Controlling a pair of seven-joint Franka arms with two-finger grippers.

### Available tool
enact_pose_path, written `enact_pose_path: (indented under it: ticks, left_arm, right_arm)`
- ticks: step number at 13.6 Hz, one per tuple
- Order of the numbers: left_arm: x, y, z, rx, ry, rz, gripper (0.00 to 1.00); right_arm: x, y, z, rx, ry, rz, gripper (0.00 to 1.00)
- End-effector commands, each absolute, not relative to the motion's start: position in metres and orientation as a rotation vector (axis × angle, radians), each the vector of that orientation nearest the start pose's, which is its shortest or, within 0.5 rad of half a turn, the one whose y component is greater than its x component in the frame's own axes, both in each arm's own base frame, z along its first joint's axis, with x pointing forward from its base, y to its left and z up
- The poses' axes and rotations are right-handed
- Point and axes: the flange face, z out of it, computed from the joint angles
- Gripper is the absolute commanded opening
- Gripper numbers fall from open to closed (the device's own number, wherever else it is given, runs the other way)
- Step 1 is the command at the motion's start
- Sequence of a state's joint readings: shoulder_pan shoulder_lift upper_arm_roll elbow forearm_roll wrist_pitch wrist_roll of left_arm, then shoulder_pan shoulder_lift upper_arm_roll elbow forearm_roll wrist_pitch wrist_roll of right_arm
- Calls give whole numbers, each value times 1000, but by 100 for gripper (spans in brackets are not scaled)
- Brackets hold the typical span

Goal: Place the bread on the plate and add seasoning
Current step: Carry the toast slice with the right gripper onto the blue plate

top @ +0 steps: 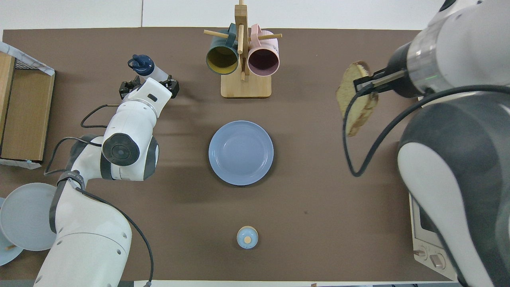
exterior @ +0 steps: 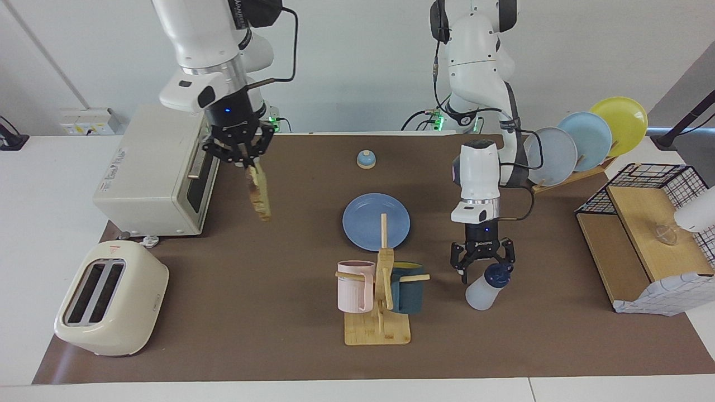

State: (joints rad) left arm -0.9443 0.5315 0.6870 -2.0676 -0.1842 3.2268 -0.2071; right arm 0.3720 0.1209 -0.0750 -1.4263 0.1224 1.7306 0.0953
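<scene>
While the right gripper (exterior: 244,160) hangs in the air at the upper left of the facing frame, its fingertips are pinched onto the top edge of the bread (exterior: 259,192), which dangles edge-on below it over bare brown table (exterior: 251,312) in front of the toaster oven (exterior: 151,170). In the overhead frame that same bread (top: 356,97) shows at the upper right as a tan slice with a darker crust, gripped at its upper edge. The plate (exterior: 376,221) lies flat and bare at the middle of the frame, well apart from the bread; in the overhead frame the plate (top: 241,153) sits dead centre. The left gripper (exterior: 484,265) is low at the right of centre in the facing frame, its 2 fingers spread wide and not grasping anything, right at the cap of the seasoning (exterior: 486,286); whether a finger touches the cap I cannot tell. The seasoning leans, its navy cap uppermost, standing on the table beside the mug rack (exterior: 379,301) at lower centre, which carries 2 mugs. A cream toaster (exterior: 111,304) with 2 empty slots sits at the lower left, and a small bell (exterior: 366,159) rests at upper centre.
</scene>
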Motion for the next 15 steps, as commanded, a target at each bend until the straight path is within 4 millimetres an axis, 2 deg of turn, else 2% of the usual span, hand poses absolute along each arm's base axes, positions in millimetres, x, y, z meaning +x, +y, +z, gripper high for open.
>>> enact_pose_path:
  ticks: [1,2,4,5,7,9,10,12,14,15]
  left_arm:
    - [633,-167,325,-2809,26,-1262,100]
    - [639,-165,330,-2806,20,-1270,100]
    - [648,-172,329,-2796,34,-1273,100]
    - [649,-169,325,-2793,26,-1269,100]
    - [647,-170,318,-2795,28,-1260,100]
    - [646,-173,315,-2799,30,-1258,100]
    - [647,-174,313,-2799,33,-1256,100]
    - [646,-176,307,-2797,45,-1253,100]
    - [645,-179,301,-2794,39,-1280,100]
    - [646,-176,301,-2794,30,-1281,100]
  right_arm:
    - [535,208,603,-2802,22,-199,0]
    - [525,213,589,-2775,54,-211,0]
    - [508,239,557,-2743,46,-228,0]
    - [504,255,543,-2707,72,-266,0]
    - [495,304,504,-2640,131,-334,0]
    - [491,339,475,-2622,163,-361,0]
    - [492,345,464,-2621,164,-377,0]
    - [494,354,428,-2636,162,-408,0]
    - [486,348,404,-2646,162,-443,0]
    - [483,346,398,-2651,162,-444,0]
